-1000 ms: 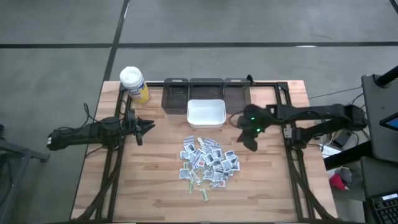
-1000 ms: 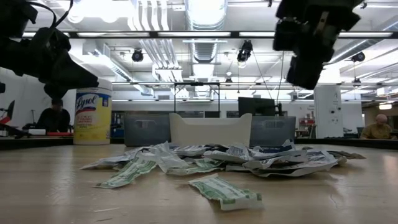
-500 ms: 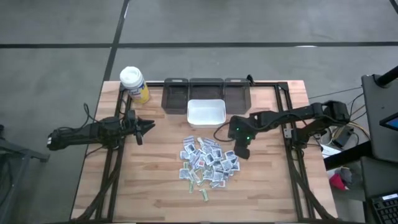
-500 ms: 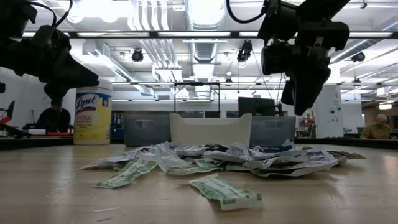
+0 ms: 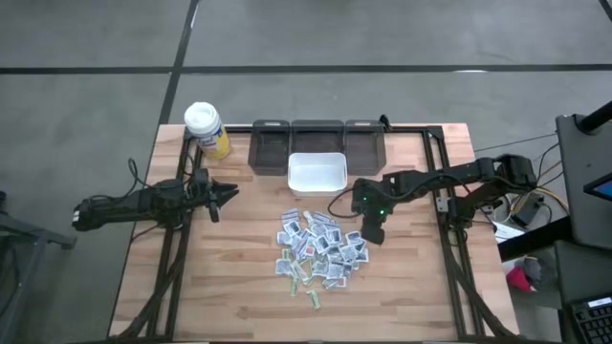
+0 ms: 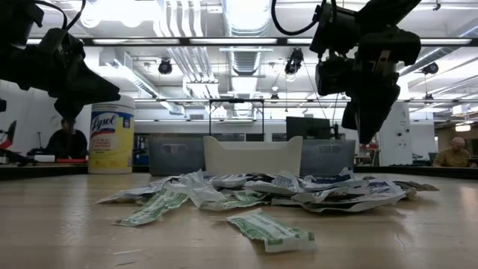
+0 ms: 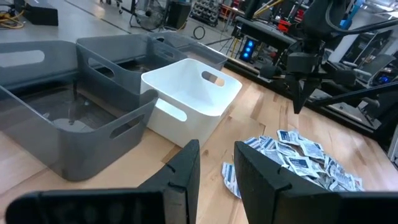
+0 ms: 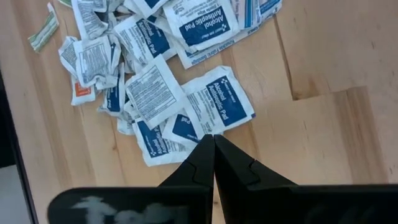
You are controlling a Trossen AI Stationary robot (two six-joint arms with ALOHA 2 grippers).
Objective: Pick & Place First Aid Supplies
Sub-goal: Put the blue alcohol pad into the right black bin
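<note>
Since a second ago the right pincer (image 5: 372,232) has mainly come down at the right edge of the packets (image 5: 320,248), and it has hardly shifted over the last half second; it hangs just above that edge without touching, its fingers pressed together to a single point and holding nothing; the right wrist view shows the tips over an "Alcohol Antiseptic Pad" packet (image 8: 214,109) at the pile's rim. The left pincer (image 5: 228,194) has stayed well to the left of the packets, raised off the counter, its fingers (image 7: 186,168) a narrow gap apart and empty, aimed toward the pile. The packets lie in a loose heap at the counter's middle, just in front of the white bin (image 5: 316,173), with three grey bins (image 5: 317,137) behind that; the heap has no single direction, the flat pieces lying at every angle and overlapping; a few green strips (image 5: 312,299) trail off its near side, the nearest one with its long axis slanting away from the pile. The heap itself looks unchanged. A bottle (image 5: 205,129) stands at the far left corner, well apart from the packets.
</note>
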